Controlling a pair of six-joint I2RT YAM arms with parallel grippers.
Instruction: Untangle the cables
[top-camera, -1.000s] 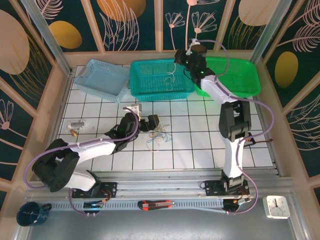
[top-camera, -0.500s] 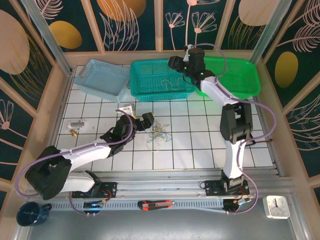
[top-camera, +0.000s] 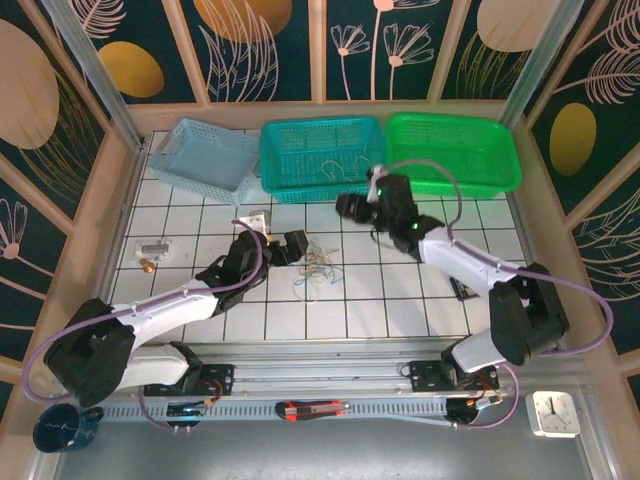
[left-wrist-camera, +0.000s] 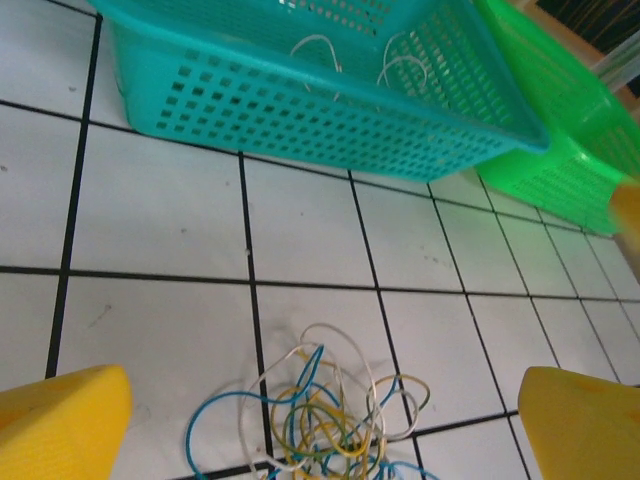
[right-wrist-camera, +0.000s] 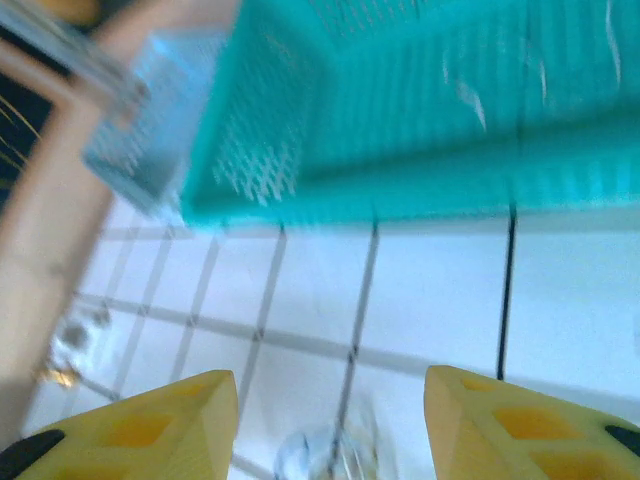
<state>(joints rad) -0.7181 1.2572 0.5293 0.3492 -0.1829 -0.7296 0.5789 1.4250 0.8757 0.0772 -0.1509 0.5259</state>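
left wrist: cables (left-wrist-camera: 320, 425) between spread jaws

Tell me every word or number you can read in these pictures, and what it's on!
No words, labels, brand names or signs can be read anywhere in these pictures.
Small white clock at the near right corner: there are marks on its face, but they are too small to read.
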